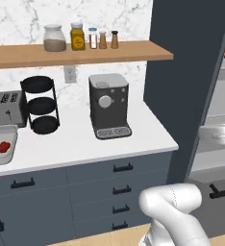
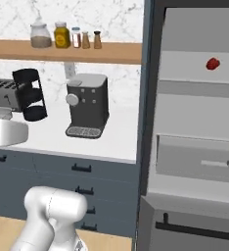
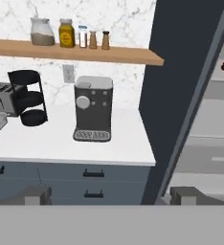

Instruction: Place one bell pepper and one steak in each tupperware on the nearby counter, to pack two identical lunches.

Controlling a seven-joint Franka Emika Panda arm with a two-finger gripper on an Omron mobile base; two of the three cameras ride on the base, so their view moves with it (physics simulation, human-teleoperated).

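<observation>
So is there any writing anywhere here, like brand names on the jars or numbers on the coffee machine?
None can be read.
Jars and bottles on the shelf: the yellow jar and the small bottles bear no legible label, too small and blurred.
Coffee machine: a round dial and small dots, no numbers or brand.
Toaster: no markings.
Wall outlet: plain.

Coffee machine [image 3: 93,109] stands on white counter [image 3: 123,143].
</observation>
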